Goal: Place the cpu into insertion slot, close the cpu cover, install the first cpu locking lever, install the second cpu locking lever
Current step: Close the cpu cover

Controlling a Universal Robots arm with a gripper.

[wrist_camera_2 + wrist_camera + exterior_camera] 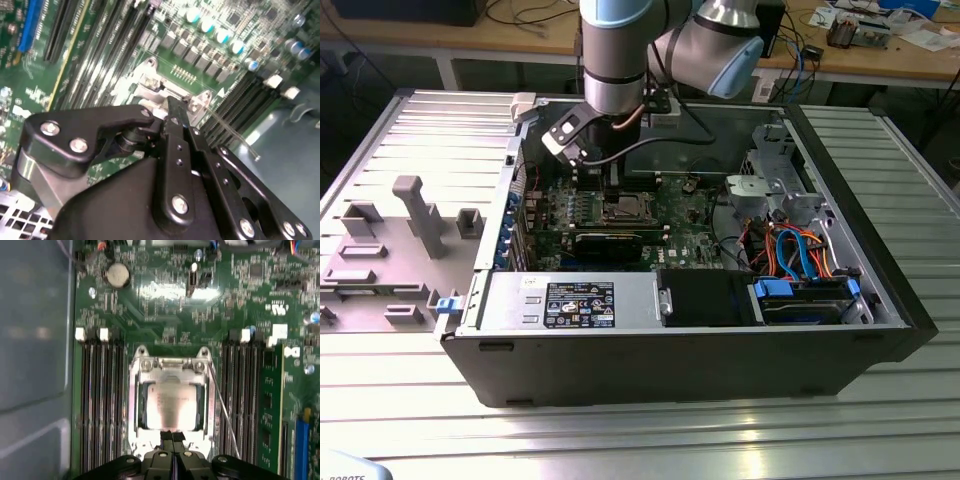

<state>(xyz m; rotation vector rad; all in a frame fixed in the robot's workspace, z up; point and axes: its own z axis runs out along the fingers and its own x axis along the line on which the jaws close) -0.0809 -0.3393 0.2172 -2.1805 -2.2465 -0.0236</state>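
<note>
**A:** Where is the chip (172, 407) now?

**B:** It lies flat in the socket (625, 208), directly in front of the fingertips. Its grey top shows through the square opening of the cover (172, 366).

**A:** So the cover is down?

**B:** It seems so. The frame lies flat around the chip and I see no gap under it. I judge that the first two steps are done.

**A:** And the gripper (173, 436)?

**B:** The two fingers (167, 440) are pressed together with nothing between them. Their tips are at the edge of the cover nearest to them. In the second wrist view they seem to touch it, but I cannot say for sure. I think closed fingers make one narrow tip, which is good for pushing thin metal parts.

**A:** What about the lever (223, 410)?

**B:** One thin rod runs slanted along one side of the cover, a little apart from the fingers. To me it looks not yet hooked down.

**A:** And around all this?

**B:** Long memory slots (100, 405) run on both sides of the fingers. They sit on the green board (165, 315), inside the open case (670, 370).
</note>
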